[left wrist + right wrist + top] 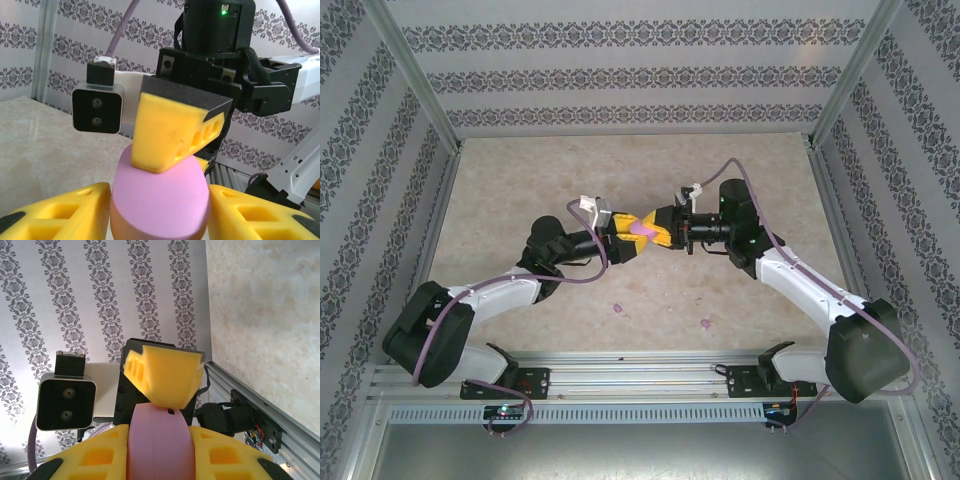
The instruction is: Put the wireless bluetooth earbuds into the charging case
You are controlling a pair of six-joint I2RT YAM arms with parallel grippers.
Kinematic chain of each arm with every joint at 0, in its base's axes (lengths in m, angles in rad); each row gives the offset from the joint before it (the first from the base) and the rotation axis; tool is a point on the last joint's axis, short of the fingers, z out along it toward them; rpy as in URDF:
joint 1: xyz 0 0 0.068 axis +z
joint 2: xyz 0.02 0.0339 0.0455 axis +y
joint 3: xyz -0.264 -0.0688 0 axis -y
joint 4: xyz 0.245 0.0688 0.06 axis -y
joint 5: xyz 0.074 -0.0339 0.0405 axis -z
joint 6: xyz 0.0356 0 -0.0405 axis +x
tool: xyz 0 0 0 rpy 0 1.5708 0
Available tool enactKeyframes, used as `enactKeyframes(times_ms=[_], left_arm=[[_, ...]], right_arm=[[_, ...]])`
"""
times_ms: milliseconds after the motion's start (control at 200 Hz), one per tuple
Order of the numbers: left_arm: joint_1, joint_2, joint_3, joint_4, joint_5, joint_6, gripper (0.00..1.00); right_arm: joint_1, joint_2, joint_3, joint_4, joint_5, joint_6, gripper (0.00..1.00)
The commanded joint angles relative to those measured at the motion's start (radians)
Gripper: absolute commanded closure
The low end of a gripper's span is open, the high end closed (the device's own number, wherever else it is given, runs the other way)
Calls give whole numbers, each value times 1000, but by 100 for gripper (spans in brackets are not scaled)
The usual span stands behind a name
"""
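Lilac charging case [165,190] hangs clamped by right gripper [160,450], left gripper [159,212] flanking it with grip unconfirmed; lid apparently needs opening next, lilac earbuds [617,307] lying on table [520,190] below both grippers.

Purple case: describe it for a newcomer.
At the middle of the table, both arms meet tip to tip. The purple case sits between the left pincer and the right pincer: a smooth pebble, far bigger than two loose purple buds.
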Motion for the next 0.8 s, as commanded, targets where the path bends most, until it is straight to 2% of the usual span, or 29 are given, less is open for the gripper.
enactKeyframes(times_ms=[0,115,410,794], left_arm=[[12,-29,-14,73,8,-17,48],[13,-34,-14,54,17,-12,48],[12,-19,6,-3,55,6,34],[12,-4,17,-4,67,12,46]], right_arm=[[-5,-25,-12,18,-1,4,82],[-5,-27,-16,19,3,6,82],[-4,-29,-10,21,7,8,82],[6,-26,-16,25,10,11,82]])
